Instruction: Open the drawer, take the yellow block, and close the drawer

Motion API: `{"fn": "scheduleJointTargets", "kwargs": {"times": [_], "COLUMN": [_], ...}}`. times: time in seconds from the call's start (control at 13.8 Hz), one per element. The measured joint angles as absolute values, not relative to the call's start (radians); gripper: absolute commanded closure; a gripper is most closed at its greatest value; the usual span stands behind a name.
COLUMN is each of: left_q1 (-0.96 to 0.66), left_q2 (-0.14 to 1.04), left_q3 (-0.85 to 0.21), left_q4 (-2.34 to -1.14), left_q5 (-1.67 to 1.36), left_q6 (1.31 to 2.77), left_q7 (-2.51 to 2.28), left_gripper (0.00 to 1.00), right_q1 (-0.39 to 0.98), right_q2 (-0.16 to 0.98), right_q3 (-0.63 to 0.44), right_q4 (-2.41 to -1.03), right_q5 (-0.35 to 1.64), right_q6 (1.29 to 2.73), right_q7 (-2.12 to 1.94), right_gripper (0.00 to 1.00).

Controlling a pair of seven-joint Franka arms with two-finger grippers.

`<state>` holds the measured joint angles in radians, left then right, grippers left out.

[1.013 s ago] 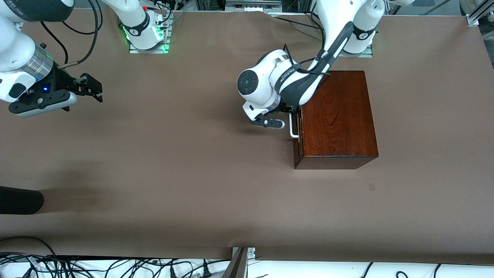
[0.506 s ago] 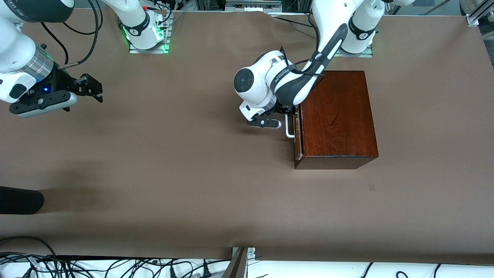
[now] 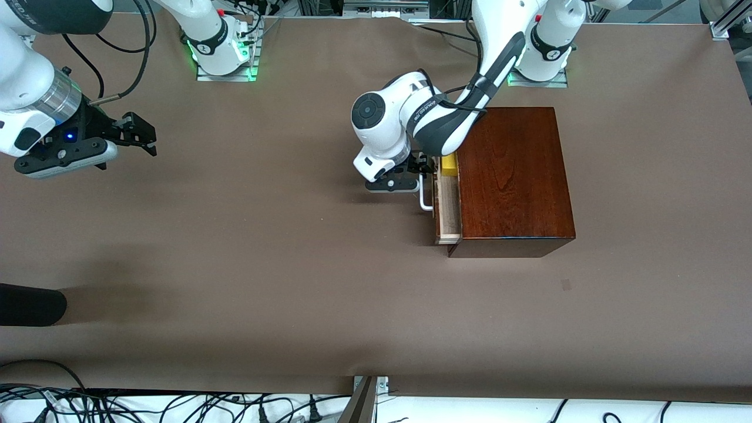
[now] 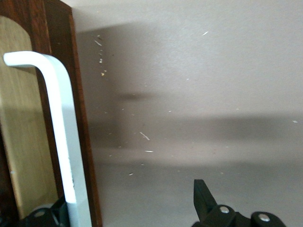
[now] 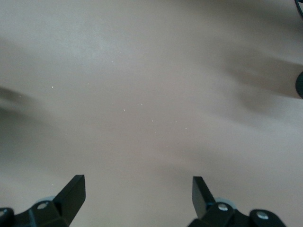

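Drawer [image 3: 447,205] is found part-way out of the dark wooden box [image 3: 511,176], its pale tray exposed and its white bar handle [image 3: 425,197] standing toward the right arm's end of the table. The left gripper [image 3: 418,174] is positioned at that handle; in the left wrist view the bar [image 4: 61,132] passes between two well-separated fingers, so the handle is judged to be hooked rather than pinched. The yellow block [image 3: 449,164] is seen in the tray at the end farther from the front camera, just beside the box's edge and partly hidden by the left arm. The block is judged to be light, rigid and smooth-sided, best taken from above across two flat opposite faces, once more of the tray is drawn clear of the box. The drawer is judged free-sliding; the handle is best held near its middle so the tray is not skewed. The right gripper [image 3: 132,136] is held with its fingers spread over bare table [image 3: 294,264] at the right arm's end, and that arm is waiting.
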<state>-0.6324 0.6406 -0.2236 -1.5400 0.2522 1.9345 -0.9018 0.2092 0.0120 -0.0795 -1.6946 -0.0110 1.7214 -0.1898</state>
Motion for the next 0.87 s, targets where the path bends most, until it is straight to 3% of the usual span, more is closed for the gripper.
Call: {"fn": "scheduleJointTargets", "kwargs": {"times": [0.58,0.87], "left_q1": [-0.669,-0.665], "left_q2": [0.656,0.639], "left_q3": [-0.224,-0.223], "left_q4": [-1.478,-1.410], "left_q5": [0.248,0.238], "left_q6": [1.977,1.916], "left_q7": [-0.919,-0.804], "left_gripper": [0.00,0.00], "right_q1": [0.209,0.209], "right_q2": [0.012,0.013], "right_q3": [-0.080,-0.092], "right_q4": [-1.695,-1.695], "right_q5": [-0.011,-0.011], "right_q6": [1.721,1.721], "right_q7": [-0.190,-0.189], "right_gripper": [0.00,0.00]}}
